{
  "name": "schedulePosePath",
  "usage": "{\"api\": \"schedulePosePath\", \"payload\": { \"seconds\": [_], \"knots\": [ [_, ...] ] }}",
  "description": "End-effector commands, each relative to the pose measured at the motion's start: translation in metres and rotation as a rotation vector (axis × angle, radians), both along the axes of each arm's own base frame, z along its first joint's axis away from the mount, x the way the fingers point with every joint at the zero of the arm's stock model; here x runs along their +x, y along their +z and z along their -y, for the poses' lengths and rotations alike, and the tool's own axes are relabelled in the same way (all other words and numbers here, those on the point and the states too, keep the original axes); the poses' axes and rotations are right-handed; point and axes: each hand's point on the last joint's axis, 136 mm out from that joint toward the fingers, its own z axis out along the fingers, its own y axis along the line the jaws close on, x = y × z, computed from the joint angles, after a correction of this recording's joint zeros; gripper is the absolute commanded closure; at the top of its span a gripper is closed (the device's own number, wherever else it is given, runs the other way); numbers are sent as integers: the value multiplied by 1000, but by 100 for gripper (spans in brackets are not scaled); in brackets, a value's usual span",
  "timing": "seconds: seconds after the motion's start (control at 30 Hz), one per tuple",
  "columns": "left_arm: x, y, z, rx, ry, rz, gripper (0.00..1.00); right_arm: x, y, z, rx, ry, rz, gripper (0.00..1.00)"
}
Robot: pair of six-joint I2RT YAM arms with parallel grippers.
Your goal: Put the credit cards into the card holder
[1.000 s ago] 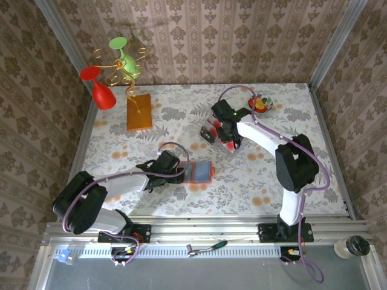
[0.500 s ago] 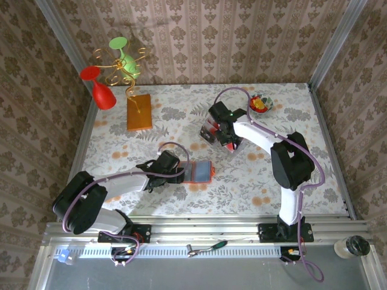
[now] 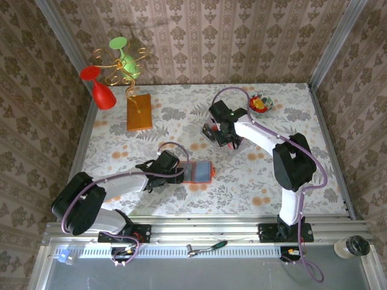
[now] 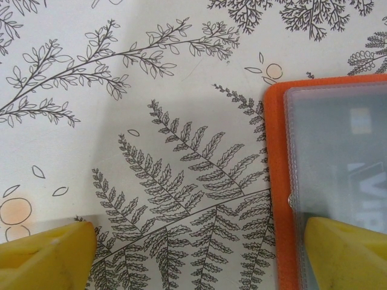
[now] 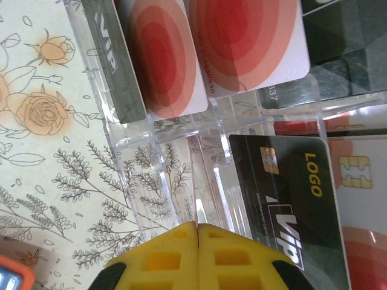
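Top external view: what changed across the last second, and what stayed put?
The right end effector edged slightly farther over the clear card stand and closed on a thin card, seen edge-on between its fingertips. The left end effector stayed open at the edge of the orange card holder, which lay open and unmoved.

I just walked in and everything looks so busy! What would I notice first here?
Probably the bright red cup and green cup perched on curly gold wire at the far left corner of the table. Then the orange card holder lying open near the middle, and the red and black credit cards slotted in a clear rack further back, under the shut right gripper.
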Motion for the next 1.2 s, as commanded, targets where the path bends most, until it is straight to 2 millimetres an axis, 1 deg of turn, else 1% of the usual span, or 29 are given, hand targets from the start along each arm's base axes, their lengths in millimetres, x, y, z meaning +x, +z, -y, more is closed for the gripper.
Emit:
{"api": "schedulePosePath", "payload": {
  "seconds": [0.0, 0.1, 0.17, 0.23, 0.33, 0.4, 0.5, 0.57, 0.7, 0.9, 1.17],
  "knots": [
    [-4, 1, -7, 18, 19, 0, 10, -3, 51, -10, 89, 31, 63, 100],
    [-4, 1, -7, 17, 19, -1, 10, -12, 73, -24, 187, 35, 87, 100],
    [-4, 1, -7, 17, 19, 0, 10, -20, 82, -35, 247, 42, 92, 100],
    [-4, 2, -6, 15, 19, 2, 10, -30, 85, -50, 308, 56, 81, 100],
    [-4, 2, -7, 18, 21, 1, 10, -48, 84, -77, 383, 90, 55, 100],
    [-5, 2, -7, 18, 19, 0, 10, -60, 79, -96, 419, 122, 25, 100],
    [-4, 3, -7, 19, 19, 1, 10, -76, 66, -120, 429, 184, -33, 100],
    [-4, 3, -7, 20, 18, 1, 10, -83, 55, -129, 410, 218, -64, 100],
    [-5, 5, -7, 16, 18, 5, 10, -89, 31, -134, 368, 245, -125, 100],
    [-5, 6, -6, 14, 18, 6, 10, -100, 2, -139, 328, 273, -185, 100],
    [-5, 6, -6, 12, 17, 8, 10, -108, -26, -135, 279, 287, -212, 100]
  ]
}}
